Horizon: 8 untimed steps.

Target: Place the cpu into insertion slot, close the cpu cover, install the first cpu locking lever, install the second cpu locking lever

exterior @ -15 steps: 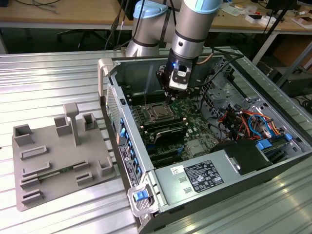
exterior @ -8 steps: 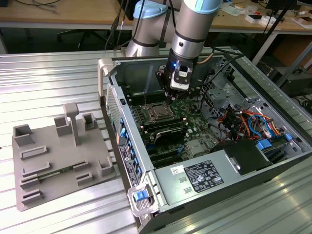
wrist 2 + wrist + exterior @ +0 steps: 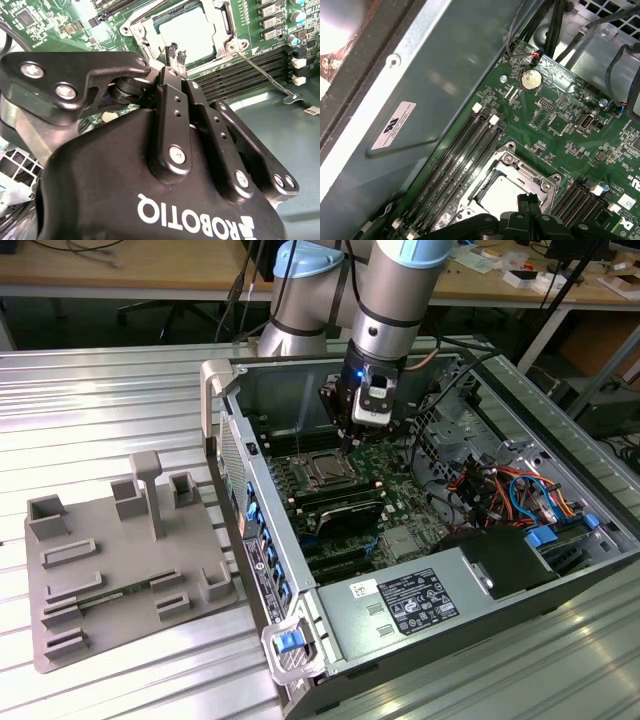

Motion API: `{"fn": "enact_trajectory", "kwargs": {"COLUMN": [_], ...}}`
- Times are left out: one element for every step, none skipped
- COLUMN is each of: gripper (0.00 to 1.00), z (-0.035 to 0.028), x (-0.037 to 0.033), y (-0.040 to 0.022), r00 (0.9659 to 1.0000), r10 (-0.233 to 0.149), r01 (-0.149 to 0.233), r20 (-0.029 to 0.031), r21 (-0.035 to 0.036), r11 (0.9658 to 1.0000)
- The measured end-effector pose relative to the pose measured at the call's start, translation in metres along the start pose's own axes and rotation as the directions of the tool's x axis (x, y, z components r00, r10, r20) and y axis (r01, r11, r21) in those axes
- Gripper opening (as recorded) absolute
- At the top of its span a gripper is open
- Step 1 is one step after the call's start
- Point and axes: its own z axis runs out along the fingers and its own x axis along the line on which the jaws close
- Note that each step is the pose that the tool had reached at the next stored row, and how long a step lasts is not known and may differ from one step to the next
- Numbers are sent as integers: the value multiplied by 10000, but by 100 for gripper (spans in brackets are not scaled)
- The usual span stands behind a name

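A: How is the gripper (image 3: 176, 54)?
B: Its fingers are pressed together and hold nothing, just above the edge of the cover (image 3: 226, 22).
A: And the cpu (image 3: 192, 35)?
B: It lies flat under the lowered cover and shows through its window. Beyond it, a thin lever (image 3: 265, 75) sticks out across the memory slots (image 3: 240, 80).

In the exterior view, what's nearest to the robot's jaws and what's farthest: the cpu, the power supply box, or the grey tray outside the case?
1. cpu, inside the case, right by the gripper.
2. power supply box, at the case's near end.
3. grey tray, outside the case at the exterior view's left.
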Motion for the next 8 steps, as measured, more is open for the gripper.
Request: {"fn": "enact_trajectory", "kwargs": {"gripper": [11,11,11,11,11,11,11,11], "z": [0,0,0,0,0,0,0,0], "x": [0,0,0,0,0,0,0,0], "y": [0,0,0,0,0,0,0,0], "r00": [10000,10000,9999,9998,9998,9997,9996,9987], "r10": [-52,-82,-139,-174,-207,-243,-271,-517], "r01": [52,82,139,174,207,243,271,517], "r20": [1,1,2,2,3,3,3,6], "r21": [-2,-4,-5,-7,-8,-10,-11,-20], "r11": [10000,10000,9999,9998,9998,9997,9996,9987]}}
